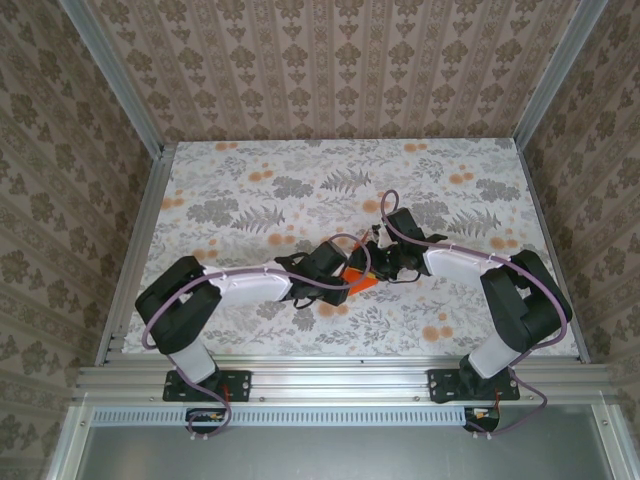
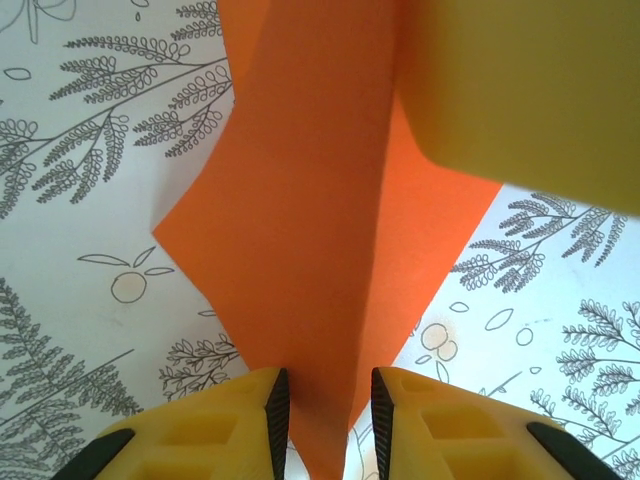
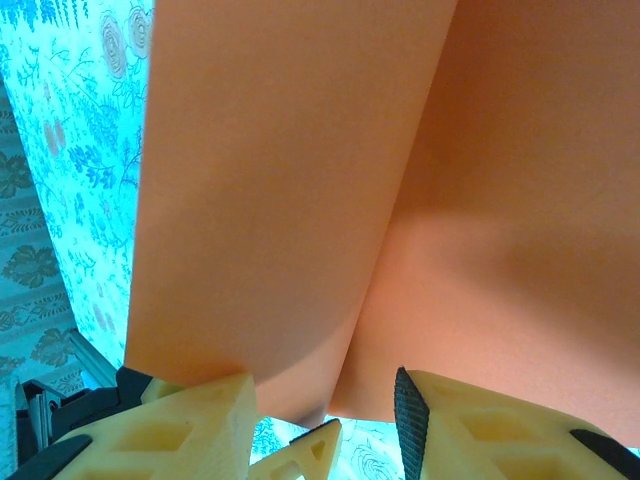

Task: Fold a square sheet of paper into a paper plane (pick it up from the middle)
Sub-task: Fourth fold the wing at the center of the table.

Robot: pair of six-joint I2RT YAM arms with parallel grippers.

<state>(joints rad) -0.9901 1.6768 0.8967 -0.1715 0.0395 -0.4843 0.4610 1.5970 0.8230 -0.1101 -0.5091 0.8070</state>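
Bench point(image 1: 250, 190) printed with grey ferns and pale orange blossoms, enclosed by patterned wallpapered walls point(image 1: 330, 70) and an aluminium frame point(image 1: 340, 375). The creased orange sheet of paper point(image 1: 361, 282) is seen at mid-bench, between both arms. The left fingers point(image 2: 268, 415) are narrowly parted astride its fold, the right fingers point(image 3: 200, 430) wider about its edge. A firm grip cannot be told for either.

My square sheet of paper point(image 2: 300, 200) is bright orange with a sharp centre crease. Its narrow end sits between the fingers of my left gripper point(image 2: 330, 390), and the rest spreads out ahead.
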